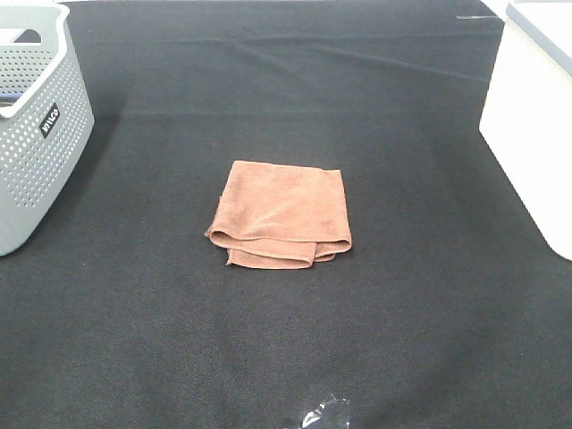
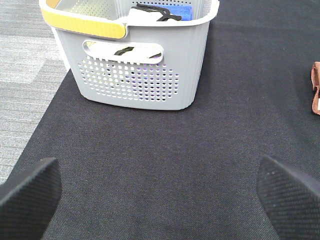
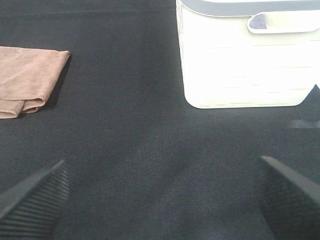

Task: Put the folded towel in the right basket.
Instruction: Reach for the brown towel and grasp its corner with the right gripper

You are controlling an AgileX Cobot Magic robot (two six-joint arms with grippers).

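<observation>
1. the folded towel (image 1: 281, 214), reddish brown, lies flat near the middle of the black cloth (image 1: 268, 357) that covers the table, its loose layered edges toward the camera
2. the white basket (image 1: 532, 125) stands at the right edge of the exterior view, well apart from the towel; it has a grey rim and a cut-out handle in the wall that faces the right wrist camera
3. flat black cloth runs from the towel to the white basket
4. a grey perforated basket (image 1: 36, 134) stands at the far left, also well apart from the towel; the left wrist view shows a yellow grip (image 2: 85, 27) on its rim and a blue item (image 2: 177, 12) with something black inside
5. a small piece of clear plastic (image 1: 323, 416) lies on the cloth near the bottom edge of the exterior view
6. the grey basket carries a small black tag (image 1: 49, 119) with white letters, too small to read with certainty
7. the left gripper (image 2: 160, 195) hangs over bare cloth in front of the grey basket, its fingers spread wide and released
8. the right gripper (image 3: 160, 200) is likewise released, fingers far apart over the cloth, towel to one side and white basket ahead
</observation>
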